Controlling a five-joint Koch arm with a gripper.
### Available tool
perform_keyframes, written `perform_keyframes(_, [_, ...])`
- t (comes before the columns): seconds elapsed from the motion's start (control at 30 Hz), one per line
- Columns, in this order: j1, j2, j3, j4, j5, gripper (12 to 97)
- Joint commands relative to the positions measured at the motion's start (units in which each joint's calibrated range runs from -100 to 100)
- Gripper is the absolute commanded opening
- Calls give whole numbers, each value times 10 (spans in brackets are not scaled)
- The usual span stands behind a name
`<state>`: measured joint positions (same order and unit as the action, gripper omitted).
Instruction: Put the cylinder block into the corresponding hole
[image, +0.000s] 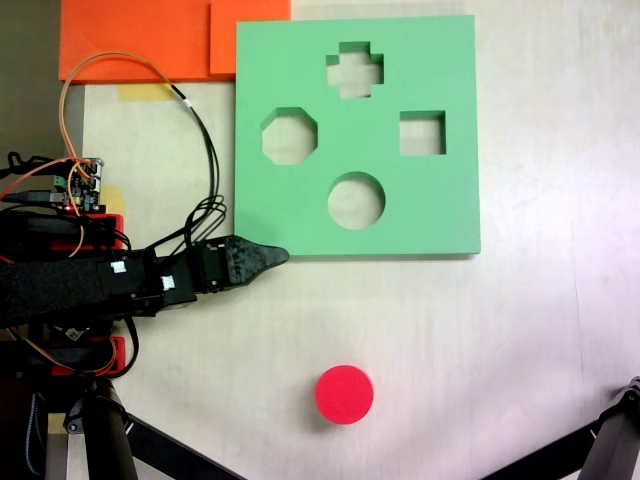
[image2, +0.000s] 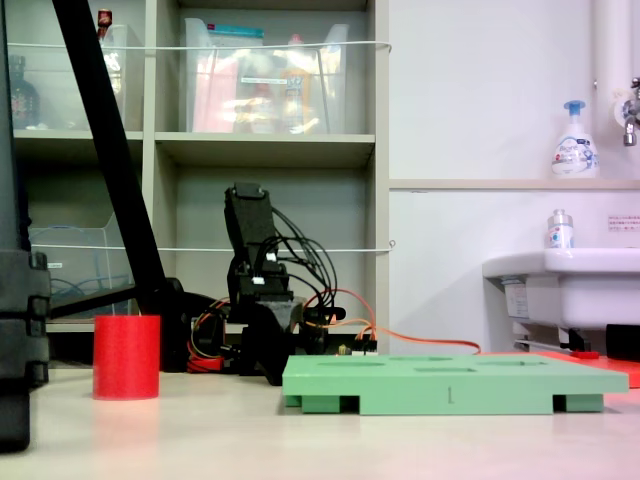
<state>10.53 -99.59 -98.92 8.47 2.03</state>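
Claw (image: 283, 256) apart from red cylinder block (image: 345, 394).

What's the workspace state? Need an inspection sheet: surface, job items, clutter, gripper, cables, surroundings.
Surface: pale table, bare around the parts.
Job's things: red cylinder block upright on the table, apart from the green foam board; round hole empty.
Clutter: orange foam sheets behind the board.
Gripper: gripper by the board's near edge, holding nothing; open or shut cannot be told.
Cables: black and orange wires loop beside the board.
Surroundings: shelving, sink, soap bottle.
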Motion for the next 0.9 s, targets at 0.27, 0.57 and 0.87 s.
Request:
perform_keyframes(0.27, [23,7,-11,43,11,487])
perform_keyframes(0.57, [22,6,-11,40,11,483])
perform_keyframes(0.87, [-13,-4,-11,-27,43,482])
